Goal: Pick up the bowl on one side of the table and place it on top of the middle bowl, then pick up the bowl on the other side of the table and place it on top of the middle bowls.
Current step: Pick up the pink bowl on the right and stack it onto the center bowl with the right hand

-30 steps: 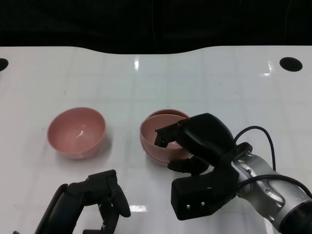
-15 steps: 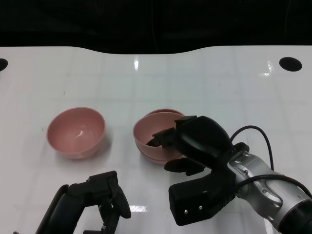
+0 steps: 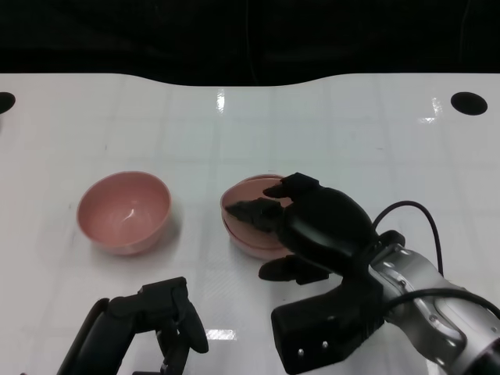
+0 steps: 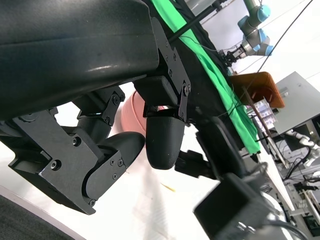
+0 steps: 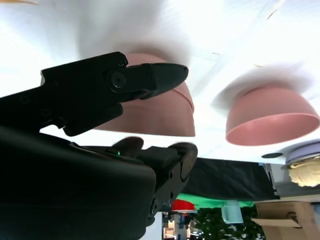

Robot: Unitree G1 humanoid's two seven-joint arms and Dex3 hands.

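Observation:
Two pink bowls sit nested as a middle stack point(image 3: 248, 231) point(image 5: 155, 110) at the table's centre. My right hand point(image 3: 316, 226) point(image 5: 90, 150) is at the stack's near right. Its fingers point(image 3: 251, 209) spread over the top bowl's opening, just clear of the rim. Its thumb point(image 5: 150, 77) lies by the outer wall. A single pink bowl point(image 3: 123, 211) point(image 5: 270, 117) stands upright to the left, apart from the stack. My left hand point(image 3: 156, 320) point(image 4: 130, 145) hangs low near the table's front edge, fingers bent, holding nothing. Behind it, a pink bowl point(image 4: 131, 107) shows.
The white table point(image 3: 351, 133) has a round black hole at the far right point(image 3: 469, 102) and another at the far left edge point(image 3: 4, 101). A black cable point(image 3: 410, 209) loops off my right wrist. Beyond the far edge lie a green cloth point(image 4: 215, 70) and an orange box point(image 4: 257, 87).
The bowl my right hand held tilted over the middle bowl now sits in it, still tilted. The hand's fingers have spread and let go of the rim. The left hand has not moved.

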